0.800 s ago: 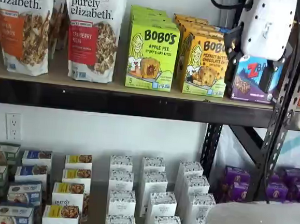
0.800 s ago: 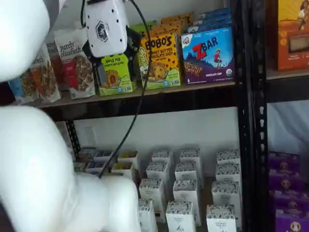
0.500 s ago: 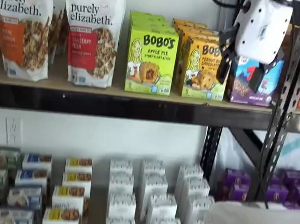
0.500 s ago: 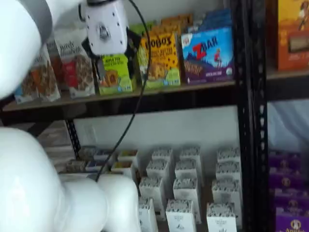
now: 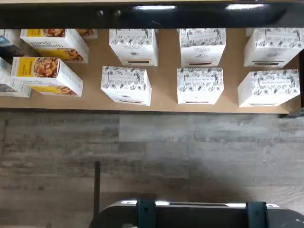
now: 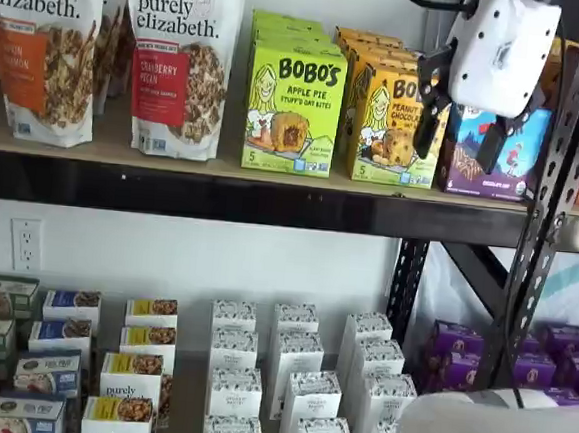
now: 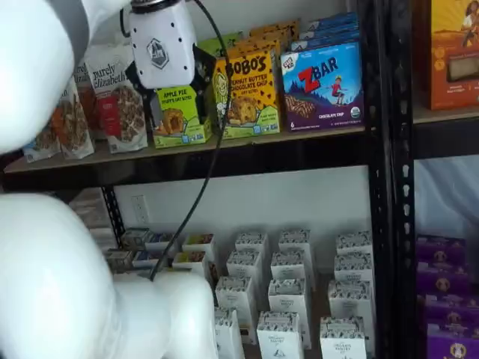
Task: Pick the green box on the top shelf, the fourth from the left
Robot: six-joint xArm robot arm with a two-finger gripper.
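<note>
The lime-green cardboard box point(image 6: 294, 107) carries black lettering, a cartoon girl and a brown pastry picture. The tan wood top shelf point(image 6: 223, 166) has a black metal front rail. Beside the green box stands a yellow-orange cardboard box point(image 6: 392, 124), then a blue cardboard box point(image 7: 323, 86) with red lettering. The hand point(image 6: 461, 130) has a white body and black fingers point(image 6: 427, 122).

gripper point(image 6: 458, 138) shifted left; fingers point(image 6: 425, 133) overlapping yellow-orange box point(image 6: 392, 124)
</note>
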